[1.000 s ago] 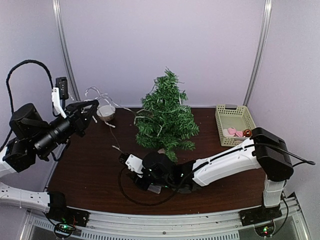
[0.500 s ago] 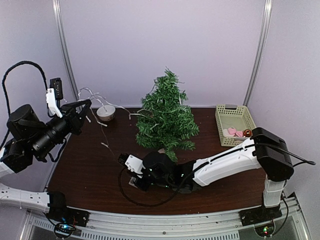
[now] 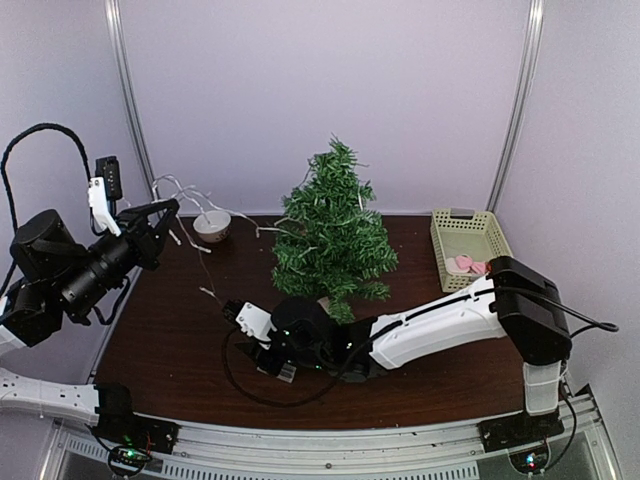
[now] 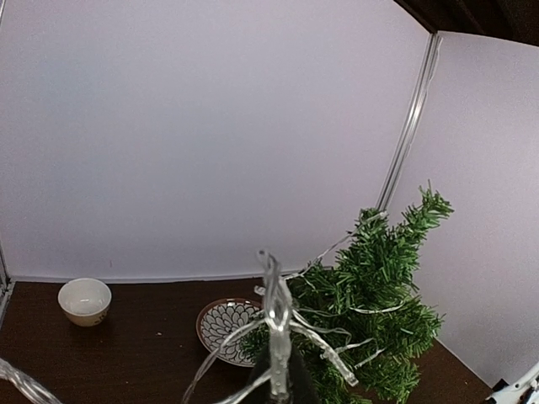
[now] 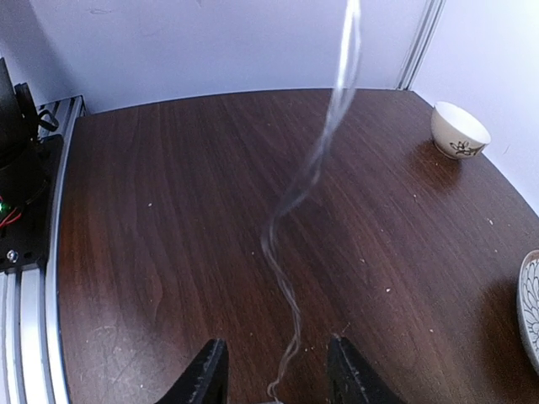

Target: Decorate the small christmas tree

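Note:
The small christmas tree (image 3: 330, 235) stands at the middle back of the dark table, and also shows in the left wrist view (image 4: 370, 311). A clear light string (image 3: 200, 200) is draped over its branches and runs left to my left gripper (image 3: 168, 212). That gripper is raised above the table's left side and shut on the string (image 4: 276, 311). My right gripper (image 3: 237, 315) is low over the table, front left of the tree. It is open, and a loose strand of the string (image 5: 307, 181) hangs down between its fingers (image 5: 209, 374).
A small white bowl (image 3: 211, 225) sits at the back left. A patterned plate (image 4: 223, 328) lies by the tree's base. A green basket (image 3: 440, 245) with pink ornaments (image 3: 463, 263) stands at the back right. A black cable loop (image 3: 260, 395) lies under the right arm.
My left gripper has drawn back to the left with the string, pulling it tighter. My right gripper has slid left along the table, and the black cable loop shifted with it.

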